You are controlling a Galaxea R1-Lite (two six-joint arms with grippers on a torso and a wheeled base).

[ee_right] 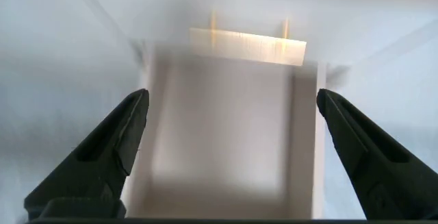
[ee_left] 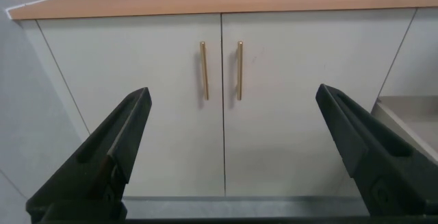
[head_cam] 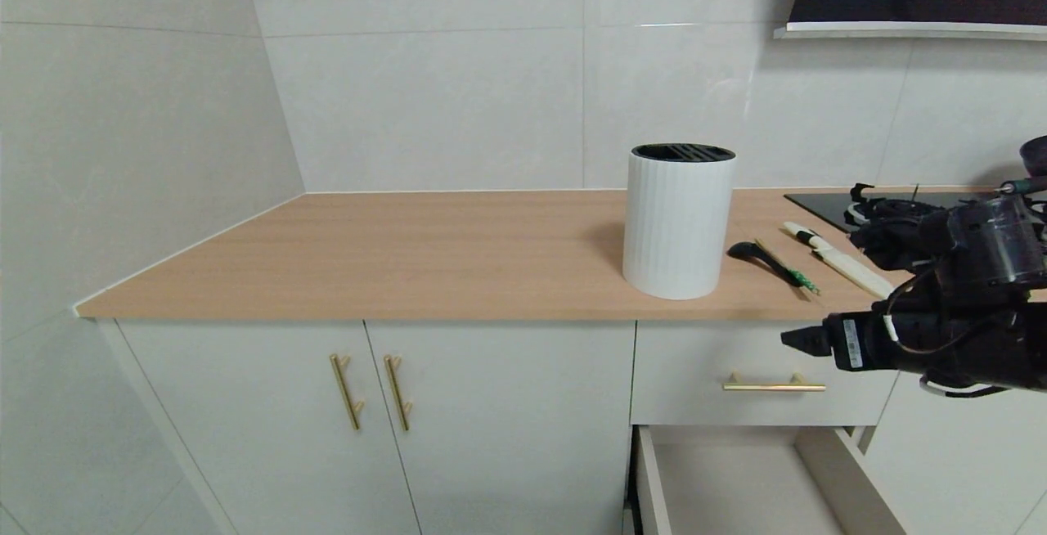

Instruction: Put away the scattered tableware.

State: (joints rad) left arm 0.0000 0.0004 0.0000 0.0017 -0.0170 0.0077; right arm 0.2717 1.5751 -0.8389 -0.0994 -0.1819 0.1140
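On the wooden countertop (head_cam: 425, 249) stands a white ribbed utensil holder (head_cam: 677, 220) with a black slotted top. To its right lie a black spoon (head_cam: 751, 254), a pair of green-tipped chopsticks (head_cam: 790, 271) and a knife (head_cam: 836, 262) with a pale handle. My right gripper (ee_right: 229, 155) is open and empty over the open lower drawer (ee_right: 226, 142); in the head view it (head_cam: 806, 340) hangs in front of the cabinet, below the counter's edge. My left gripper (ee_left: 233, 155) is open and empty, facing the double cabinet doors (ee_left: 222, 101).
The open lower drawer (head_cam: 654, 478) juts out below a shut drawer with a gold handle (head_cam: 773, 386). A black cooktop (head_cam: 826, 206) lies at the counter's far right. Tiled walls bound the counter behind and to the left.
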